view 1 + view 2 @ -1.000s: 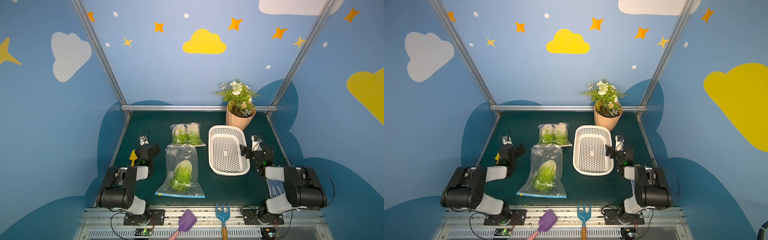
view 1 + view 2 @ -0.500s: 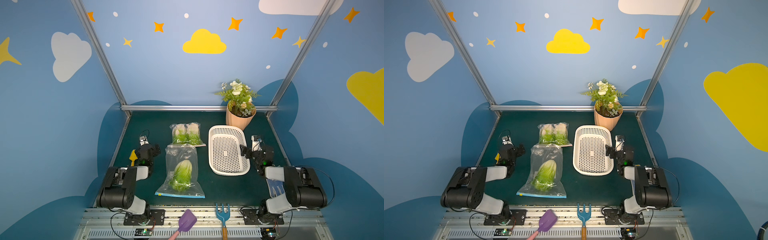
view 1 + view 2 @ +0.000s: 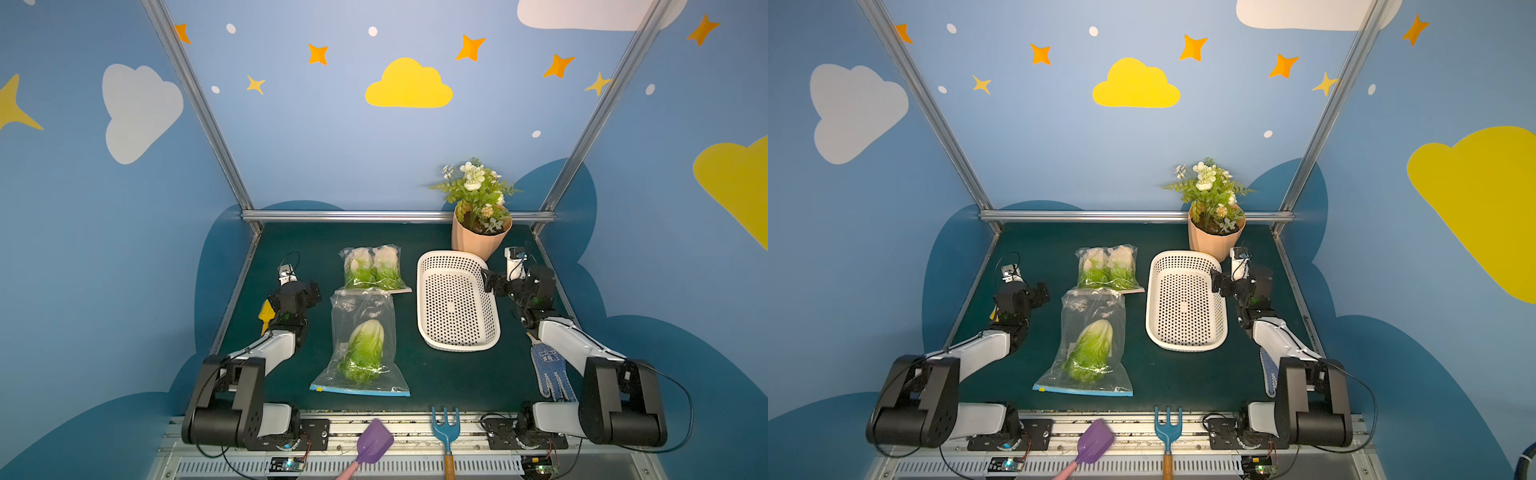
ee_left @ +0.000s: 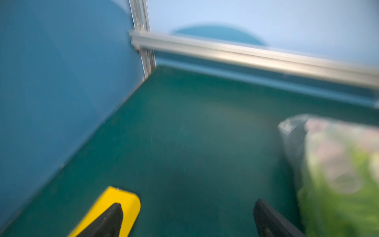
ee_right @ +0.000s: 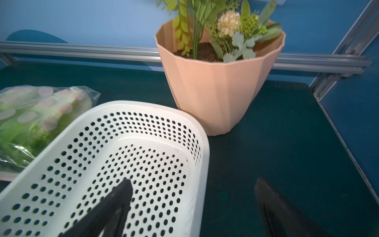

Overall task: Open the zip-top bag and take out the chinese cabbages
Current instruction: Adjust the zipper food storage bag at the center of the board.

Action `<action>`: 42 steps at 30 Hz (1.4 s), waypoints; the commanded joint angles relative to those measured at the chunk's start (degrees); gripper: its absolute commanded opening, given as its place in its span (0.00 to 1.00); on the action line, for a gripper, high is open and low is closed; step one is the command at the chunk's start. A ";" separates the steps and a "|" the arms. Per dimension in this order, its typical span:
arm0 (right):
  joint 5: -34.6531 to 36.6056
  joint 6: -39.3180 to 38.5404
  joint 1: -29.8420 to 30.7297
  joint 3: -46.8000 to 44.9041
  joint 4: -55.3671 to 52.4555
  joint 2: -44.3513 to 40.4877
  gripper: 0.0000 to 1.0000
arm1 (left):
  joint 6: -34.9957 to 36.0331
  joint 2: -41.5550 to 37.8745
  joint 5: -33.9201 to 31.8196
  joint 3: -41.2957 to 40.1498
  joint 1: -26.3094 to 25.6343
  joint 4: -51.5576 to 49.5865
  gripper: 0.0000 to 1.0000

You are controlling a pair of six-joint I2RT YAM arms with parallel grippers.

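Both released and empty, left gripper (image 3: 311, 291) and right gripper (image 3: 487, 282) are clear of the six-o'clock zip-top bag (image 3: 361, 309).

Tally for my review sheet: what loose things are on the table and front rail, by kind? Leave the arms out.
Zip-top bags: 2
Cabbages: 3
Basket: 1
Potted plant: 1
Glove: 1
Purple shovel: 1
Blue fork: 1
Yellow item, kind unclear: 1
Total: 11
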 commanded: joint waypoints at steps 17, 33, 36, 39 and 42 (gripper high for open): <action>0.52 -3.31 26.80 17.88 -37.37 -13.85 0.71 | -2.94 -20.65 19.26 33.09 -4.11 -62.34 0.93; 12.26 -4.36 71.83 22.89 -44.96 2.35 0.30 | -5.69 -27.94 21.99 24.99 -0.66 -69.85 0.91; 14.04 -6.53 77.07 24.21 -44.70 6.89 0.30 | -6.91 -27.77 24.41 23.94 1.39 -69.24 0.89; 15.94 -8.76 80.53 25.47 -44.99 10.86 0.32 | -7.57 -27.83 26.09 23.10 2.50 -68.57 0.90; 17.19 -11.29 82.82 26.17 -44.47 14.04 0.31 | -8.24 -28.33 26.26 22.52 3.31 -67.98 0.90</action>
